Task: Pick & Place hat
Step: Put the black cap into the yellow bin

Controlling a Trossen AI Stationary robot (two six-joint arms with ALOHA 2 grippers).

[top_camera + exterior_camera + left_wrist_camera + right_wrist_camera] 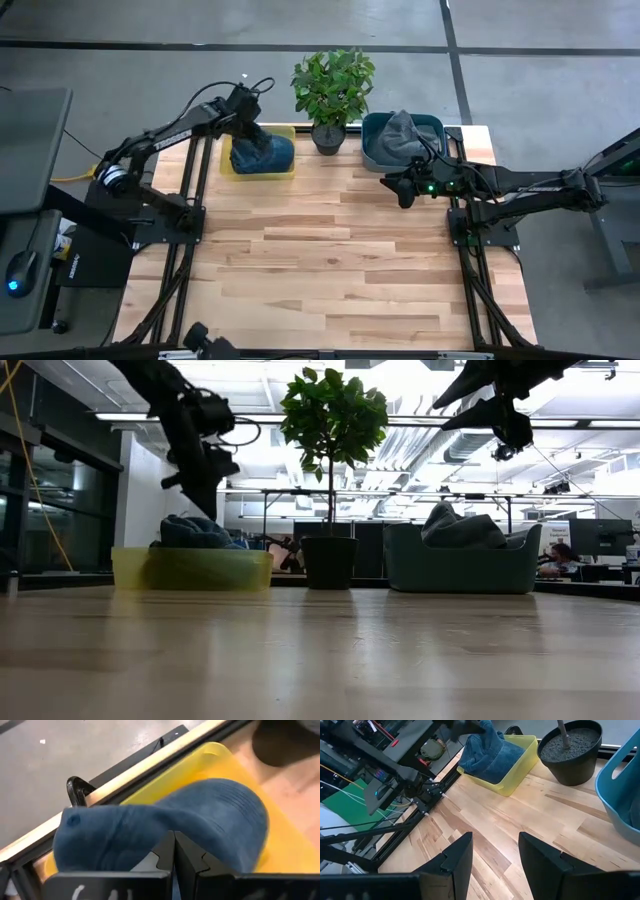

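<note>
A blue hat (265,152) (210,815) (492,752) lies crown up inside a yellow bin (258,172) (190,568) at the table's far left. My left gripper (245,128) (210,508) (174,845) is shut and points down right at the hat's crown. A grey hat (400,135) (460,528) sits heaped in a teal bin (372,155) (460,570) at the far right. My right gripper (403,192) (515,435) (495,855) is open and empty. It hovers high over the table just in front of the teal bin. My left gripper comes at the blue hat's crown (150,827) from above, its shut fingertips pointing down. I cannot tell whether they touch the cloth. The hat rests in the yellow bin.
A potted plant (330,90) (330,560) (570,750) stands between the two bins at the far edge. The wooden table (320,270) stretches toward the near edge. Arm mounts and cables flank both table sides.
</note>
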